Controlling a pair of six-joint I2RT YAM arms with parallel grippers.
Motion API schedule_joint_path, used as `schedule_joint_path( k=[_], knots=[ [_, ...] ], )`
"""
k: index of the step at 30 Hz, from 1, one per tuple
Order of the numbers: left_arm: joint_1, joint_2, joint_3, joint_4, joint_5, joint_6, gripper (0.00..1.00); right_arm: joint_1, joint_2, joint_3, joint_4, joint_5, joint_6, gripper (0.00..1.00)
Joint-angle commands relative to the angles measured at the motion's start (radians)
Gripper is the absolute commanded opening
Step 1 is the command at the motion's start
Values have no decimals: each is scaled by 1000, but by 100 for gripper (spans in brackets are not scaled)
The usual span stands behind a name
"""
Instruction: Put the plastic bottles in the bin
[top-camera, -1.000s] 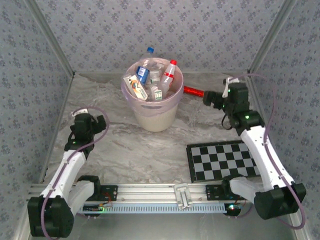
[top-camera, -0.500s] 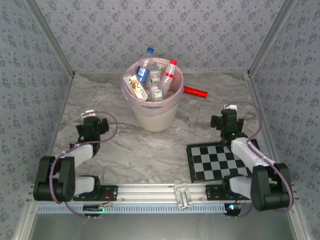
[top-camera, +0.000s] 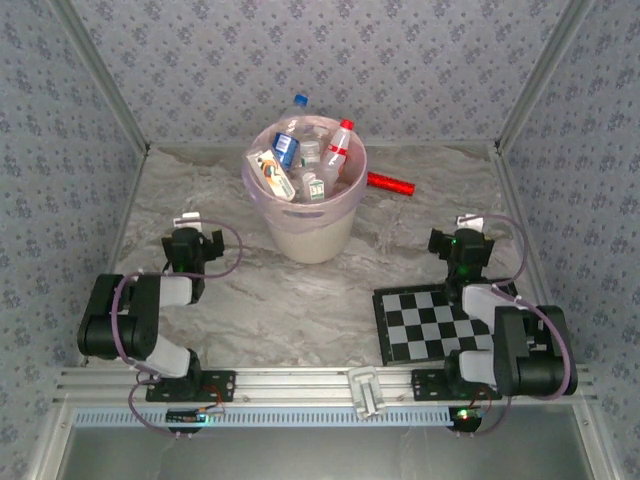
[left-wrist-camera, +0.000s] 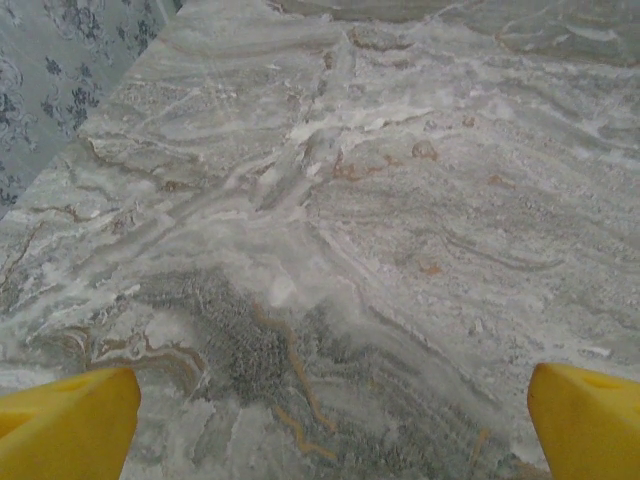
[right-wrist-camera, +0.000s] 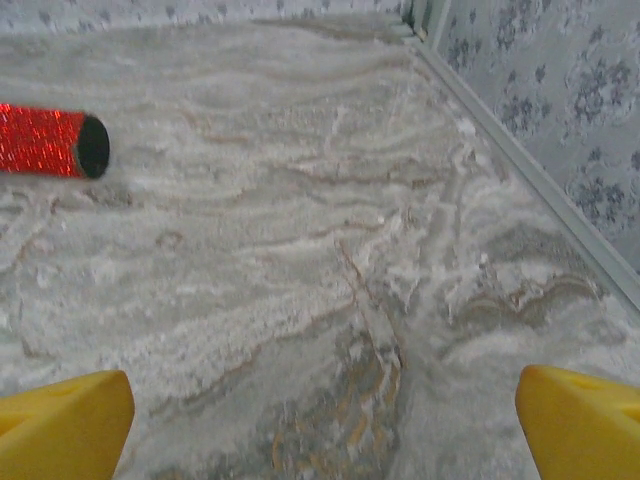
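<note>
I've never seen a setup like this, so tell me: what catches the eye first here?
The bin at the middle back of the marble table, heaped with bottles that stick up past its rim. Next, the shiny red tube lying just right of it, and the checkerboard at the near right. The left arm and right arm sit folded at the near edge.

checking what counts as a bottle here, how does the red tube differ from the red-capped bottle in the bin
Pose: the red tube lies flat on the table, while the red-capped bottle stands nearly upright.
Place: the tube is outside the bin, behind it to the right; the bottle sits inside it among other bottles.
Look: the tube is shiny red along its length with a dark end; the bottle is clear plastic with a red cap.
Both are slim and roughly cylindrical.
</note>
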Motion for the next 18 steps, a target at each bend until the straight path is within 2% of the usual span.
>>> schedule_joint_path(
  k=[1, 3, 5, 7, 9, 10, 11, 12, 18],
  knots=[
    [23, 41, 0, 130, 66, 12, 99, -2, 79, -12, 178, -9, -26, 100],
    [25, 33, 3, 113, 75, 13, 99, 1, 162, -23, 287, 2, -32, 100],
    [24, 35, 4, 117, 76, 13, 99, 10, 159, 3, 206, -29, -25, 100],
    [28, 39, 7, 115, 80, 10, 99, 22, 263, -33, 418, -11, -67, 100],
    [37, 38, 11, 104, 93, 3, 99, 12, 197, 9, 195, -20, -3, 100],
    [37, 38, 13, 101, 96, 3, 99, 9, 231, -3, 302, -13, -41, 100],
    [37, 38, 11, 102, 95, 3, 99, 14, 233, -2, 313, 0, -48, 100],
    [36, 38, 12, 102, 95, 4, 99, 14, 214, 12, 247, -1, -42, 100],
    [38, 38, 11, 102, 97, 3, 99, 15, 218, 13, 256, -8, -48, 100]
  ],
)
